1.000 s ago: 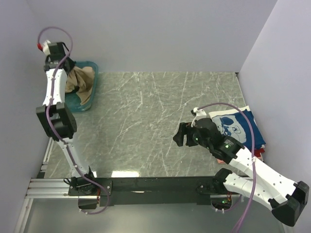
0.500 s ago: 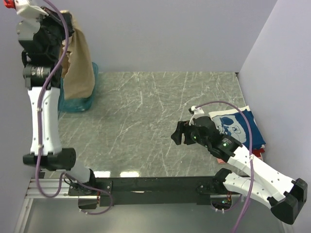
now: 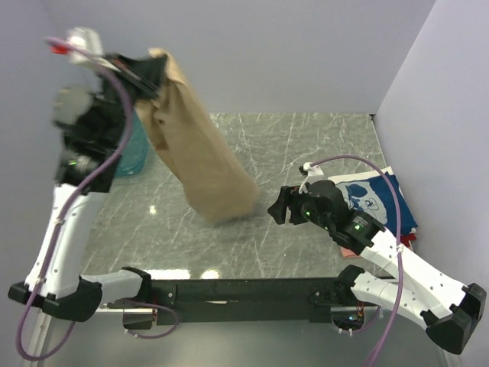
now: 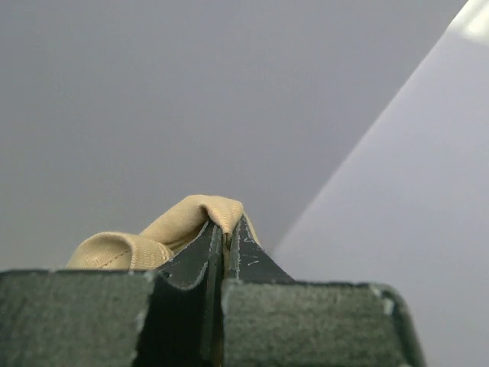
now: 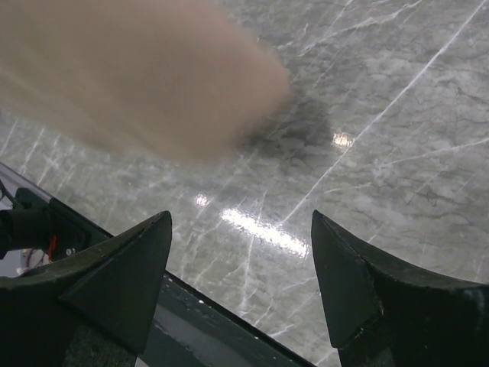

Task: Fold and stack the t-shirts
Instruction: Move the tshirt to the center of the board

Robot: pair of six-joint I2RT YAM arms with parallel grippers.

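Observation:
My left gripper [image 3: 153, 76] is raised high and shut on the tan t-shirt [image 3: 202, 157], which hangs and swings out over the middle of the table. In the left wrist view the cloth [image 4: 200, 214] is pinched between the closed fingers. My right gripper [image 3: 276, 206] is open and empty just right of the shirt's lower end. The right wrist view shows the shirt [image 5: 145, 73] blurred above my open gripper [image 5: 241, 229]. A navy t-shirt with white print [image 3: 370, 197] lies folded at the right, on top of red and pink cloth [image 3: 409, 238].
The teal basket [image 3: 134, 149] stands at the back left, mostly hidden behind my left arm. Grey walls close in the table on the left, back and right. The black base rail [image 3: 244, 290] runs along the near edge.
My left gripper has lifted the tan shirt out of the basket and swung it right, over the table's middle. My right gripper has stayed in about the same place.

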